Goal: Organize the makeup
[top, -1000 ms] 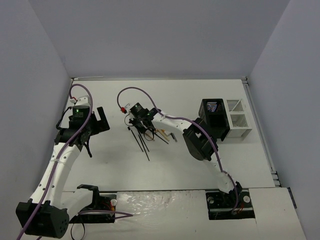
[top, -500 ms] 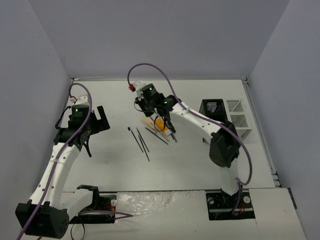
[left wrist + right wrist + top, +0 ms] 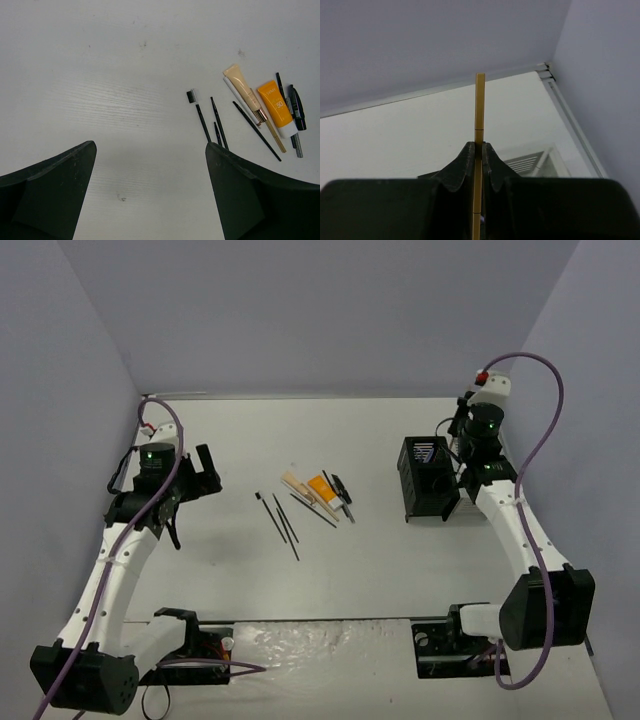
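Note:
The makeup lies mid-table: thin black pencils (image 3: 281, 519), a beige tube (image 3: 298, 486), an orange-and-white tube (image 3: 322, 488) and a black mascara (image 3: 343, 491). The left wrist view shows the same pencils (image 3: 218, 123), beige tube (image 3: 242, 90), orange tube (image 3: 275, 105) and mascara (image 3: 298, 102). My left gripper (image 3: 196, 478) (image 3: 150, 146) is open and empty, left of the pile. My right gripper (image 3: 461, 423) (image 3: 477, 146) is shut on a thin gold stick (image 3: 479, 110), held upright above the black mesh holder (image 3: 428, 480). No lavender tool shows.
The white compartment holder (image 3: 530, 162) stands right of the black mesh one, mostly hidden by my right arm in the top view. Grey walls close the table at the back and both sides; the far right corner (image 3: 547, 67) is near my right gripper.
My right arm has swung from the makeup pile across to the right, above the holder, carrying the gold stick. The left arm has barely moved.

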`<state>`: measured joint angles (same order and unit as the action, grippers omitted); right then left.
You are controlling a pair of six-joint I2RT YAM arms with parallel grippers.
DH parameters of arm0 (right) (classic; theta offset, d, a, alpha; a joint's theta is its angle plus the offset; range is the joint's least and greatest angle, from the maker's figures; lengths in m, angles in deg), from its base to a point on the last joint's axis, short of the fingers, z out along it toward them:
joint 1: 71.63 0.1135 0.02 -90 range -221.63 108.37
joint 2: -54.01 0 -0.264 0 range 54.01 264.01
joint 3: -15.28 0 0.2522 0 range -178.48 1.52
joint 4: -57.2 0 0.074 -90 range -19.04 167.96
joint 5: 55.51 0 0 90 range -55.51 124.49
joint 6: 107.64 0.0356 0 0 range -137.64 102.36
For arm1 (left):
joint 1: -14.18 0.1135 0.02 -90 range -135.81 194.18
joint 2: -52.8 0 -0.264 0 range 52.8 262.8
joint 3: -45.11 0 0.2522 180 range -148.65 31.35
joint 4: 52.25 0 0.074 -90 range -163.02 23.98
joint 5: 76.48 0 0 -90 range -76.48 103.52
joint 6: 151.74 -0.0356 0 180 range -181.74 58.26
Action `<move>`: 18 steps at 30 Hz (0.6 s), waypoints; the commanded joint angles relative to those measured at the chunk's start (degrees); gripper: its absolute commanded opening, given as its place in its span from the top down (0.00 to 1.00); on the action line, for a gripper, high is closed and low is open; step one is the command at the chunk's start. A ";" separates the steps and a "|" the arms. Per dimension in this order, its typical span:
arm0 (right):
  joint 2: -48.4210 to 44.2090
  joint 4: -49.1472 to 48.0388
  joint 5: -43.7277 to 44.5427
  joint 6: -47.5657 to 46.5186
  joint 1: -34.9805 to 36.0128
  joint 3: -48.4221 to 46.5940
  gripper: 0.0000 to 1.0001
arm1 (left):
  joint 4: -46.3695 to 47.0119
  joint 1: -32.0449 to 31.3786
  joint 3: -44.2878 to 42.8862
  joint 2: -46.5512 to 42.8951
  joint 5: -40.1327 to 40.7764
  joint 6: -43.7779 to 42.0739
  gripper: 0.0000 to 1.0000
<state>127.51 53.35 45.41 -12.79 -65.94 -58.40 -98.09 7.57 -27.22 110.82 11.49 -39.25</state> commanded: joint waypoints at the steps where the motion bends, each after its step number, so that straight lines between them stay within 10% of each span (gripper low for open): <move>1: 0.47 -17.60 2.76 3.37 -6.75 5.16 1.00 | 3.69 0.48 -0.16 -0.63 -1.40 -1.37 0.11; 18: 14.06 -33.67 2.45 1.92 -13.25 7.45 1.00 | 3.16 1.50 0.38 -0.37 -1.05 -1.40 0.11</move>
<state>139.87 29.58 47.60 -10.39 -78.73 -48.82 -97.46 8.33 -25.73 110.76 10.34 -40.27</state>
